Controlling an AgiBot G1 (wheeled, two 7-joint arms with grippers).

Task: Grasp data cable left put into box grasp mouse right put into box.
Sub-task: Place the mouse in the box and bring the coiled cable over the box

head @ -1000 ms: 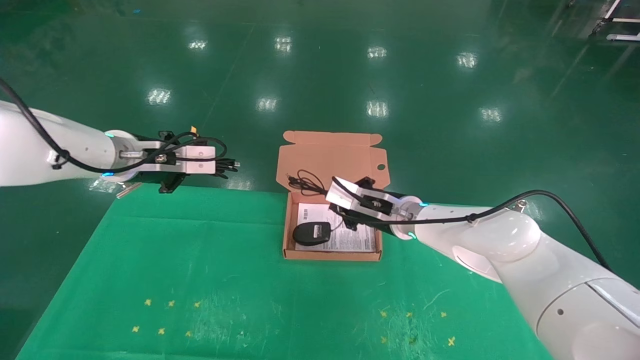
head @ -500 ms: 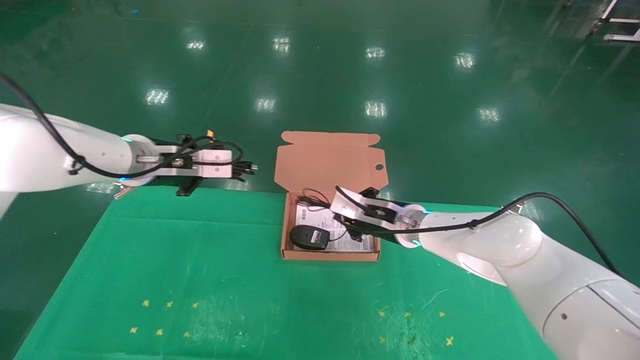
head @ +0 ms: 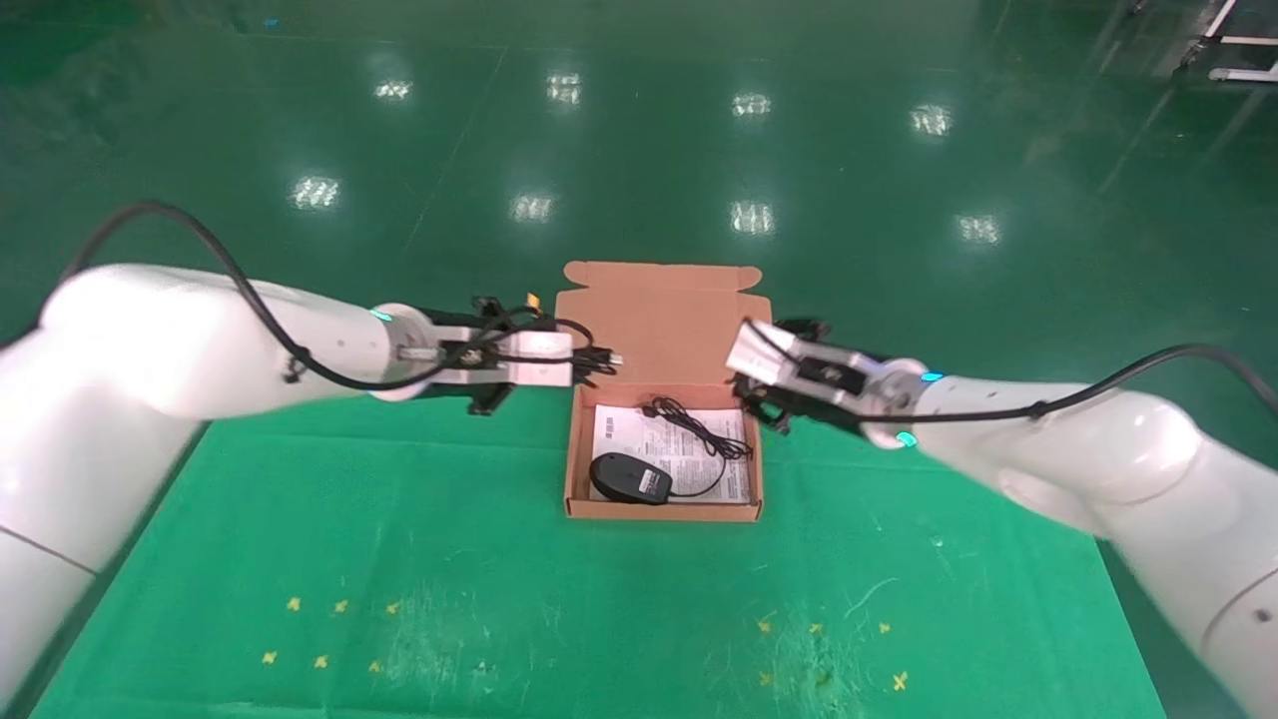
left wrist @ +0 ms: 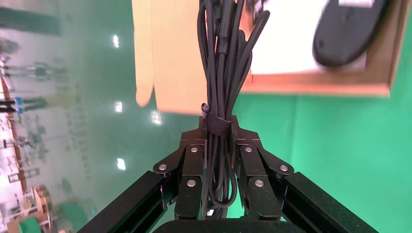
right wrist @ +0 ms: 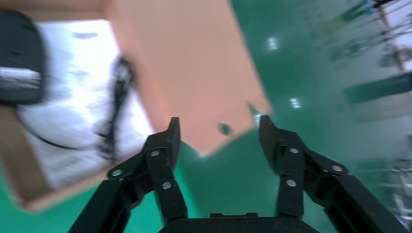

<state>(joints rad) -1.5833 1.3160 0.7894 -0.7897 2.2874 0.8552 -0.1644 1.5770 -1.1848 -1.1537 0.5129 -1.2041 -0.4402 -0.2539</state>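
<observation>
The left hand (left wrist: 217, 145) is clamped on the data cable (left wrist: 224, 73), at the box's (head: 576, 469) ten o'clock edge. It likely must move over the box and let go. The mouse (head: 628, 478) lies inside. The right hand (right wrist: 219, 138), fingers apart, holds nothing at two o'clock.

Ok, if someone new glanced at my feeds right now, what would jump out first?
Probably the open box mid-table, with the mouse already lying on its white leaflet. Next, the left gripper at the box's left edge, shut on the data cable. The right gripper is open and empty by the box's right side.
</observation>
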